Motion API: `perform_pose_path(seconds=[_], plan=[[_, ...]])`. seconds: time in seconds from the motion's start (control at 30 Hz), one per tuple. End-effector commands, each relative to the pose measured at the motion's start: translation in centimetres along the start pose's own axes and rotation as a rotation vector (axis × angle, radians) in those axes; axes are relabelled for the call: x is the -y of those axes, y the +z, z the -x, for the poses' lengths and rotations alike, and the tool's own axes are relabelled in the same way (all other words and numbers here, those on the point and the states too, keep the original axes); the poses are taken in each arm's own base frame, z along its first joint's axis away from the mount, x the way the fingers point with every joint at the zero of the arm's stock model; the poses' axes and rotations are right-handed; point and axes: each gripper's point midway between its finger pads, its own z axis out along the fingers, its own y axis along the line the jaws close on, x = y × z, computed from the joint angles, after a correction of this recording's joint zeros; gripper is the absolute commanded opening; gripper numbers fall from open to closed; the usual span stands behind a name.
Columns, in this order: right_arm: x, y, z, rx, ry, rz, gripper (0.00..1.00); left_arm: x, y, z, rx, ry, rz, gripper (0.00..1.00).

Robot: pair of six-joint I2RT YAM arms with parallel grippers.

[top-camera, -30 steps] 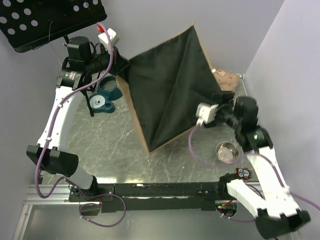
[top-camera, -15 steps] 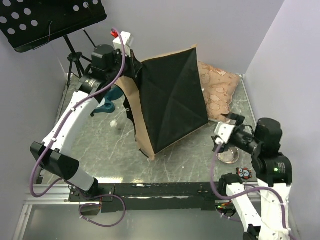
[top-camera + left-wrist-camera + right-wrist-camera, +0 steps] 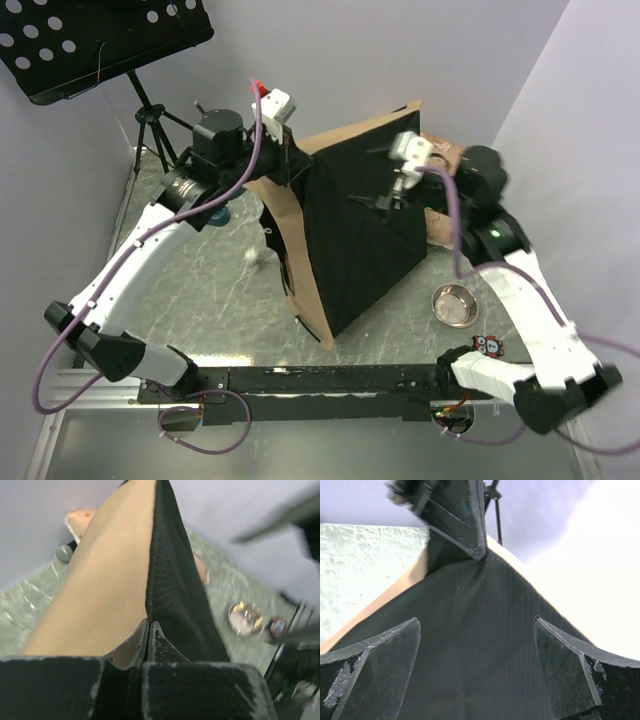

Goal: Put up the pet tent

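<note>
— Pinching the pet tent [image 3: 360, 235] at its far-left seam, the left gripper [image 3: 148, 623] should hold firm; the tent stands tipped mid-table.
— The right gripper [image 3: 476, 630], jaws wide over the black panel [image 3: 480, 600], should close on an edge before pulling.

Tent: tan fabric pet tent with black base panel [image 3: 360, 230], tipped up on the grey-green marble-patterned table [image 3: 200, 300].
Left gripper [image 3: 296, 166]: clamped on the tent's upper-left edge.
Right gripper [image 3: 378, 178]: jaws spread wide over the black panel.
Bowl: round steel bowl [image 3: 455, 303], right of the tent, apart.
</note>
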Motion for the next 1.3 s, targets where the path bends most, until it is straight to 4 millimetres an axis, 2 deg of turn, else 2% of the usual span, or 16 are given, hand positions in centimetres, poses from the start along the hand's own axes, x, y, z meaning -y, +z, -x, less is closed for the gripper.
perform_pose_path(seconds=[0.0, 0.13, 0.2, 0.3, 0.47, 0.57, 0.6, 0.63, 0.67, 0.77, 0.87, 0.93, 0.97, 1.07, 1.13, 1.27], plan=[[1.7, 2.4, 2.7, 0.104, -0.197, -0.038, 1.0, 3.5, -3.1, 1.4, 0.022, 0.253, -0.2, 0.01], [1.1, 3.8, 0.9, 0.079, -0.311, 0.003, 1.0, 5.5, -4.5, -0.1, -0.001, 0.428, -0.346, 0.01], [0.8, 4.2, 1.2, 0.086, -0.328, 0.018, 1.0, 6.2, -4.7, -0.8, -0.015, 0.47, -0.373, 0.01], [-1.0, 4.7, 0.7, 0.071, -0.331, 0.108, 0.98, 6.9, -4.7, -1.1, -0.021, 0.485, -0.391, 0.01], [-4.6, 5.7, -2.5, -0.005, -0.288, 0.231, 0.82, 8.2, -4.6, -0.3, -0.008, 0.517, -0.39, 0.01], [-6.1, 5.9, -4.3, -0.043, -0.237, 0.261, 0.54, 9.4, -5.0, -0.1, -0.006, 0.556, -0.383, 0.01], [-6.5, 5.8, -5.0, -0.052, -0.209, 0.268, 0.36, 9.8, -5.2, -0.2, -0.008, 0.578, -0.392, 0.08], [-6.8, 5.7, -5.3, -0.051, -0.2, 0.274, 0.16, 9.9, -5.5, -0.1, -0.011, 0.579, -0.389, 0.18], [-7.2, 5.5, -5.6, -0.049, -0.203, 0.282, 0.01, 9.9, -6.0, 0.2, -0.008, 0.578, -0.383, 0.3], [-7.9, 4.9, -5.4, -0.014, -0.228, 0.293, 0.0, 9.5, -7.5, 1.4, 0.024, 0.64, -0.342, 0.6], [-8.7, 4.2, -4.9, 0.018, -0.263, 0.321, 0.0, 9.9, -10.7, 2.0, 0.068, 0.795, -0.395, 0.77], [-9.1, 3.9, -4.4, 0.041, -0.282, 0.339, 0.0, 9.6, -11.9, 0.6, -0.001, 0.876, -0.427, 0.8], [-9.2, 3.8, -4.1, 0.052, -0.29, 0.345, 0.0, 9.1, -12.3, 0.1, -0.043, 0.913, -0.43, 0.79], [-9.4, 3.5, -3.4, 0.08, -0.311, 0.355, 0.0, 7.6, -13.2, -3.3, -0.229, 1.017, -0.485, 0.78], [-9.4, 3.5, -3.1, 0.089, -0.314, 0.352, 0.0, 6.8, -13.7, -4.5, -0.292, 1.049, -0.489, 0.77], [-9.3, 3.6, -2.5, 0.112, -0.313, 0.353, 0.0, 5.8, -13.2, -5.5, -0.289, 1.107, -0.45, 0.77]])
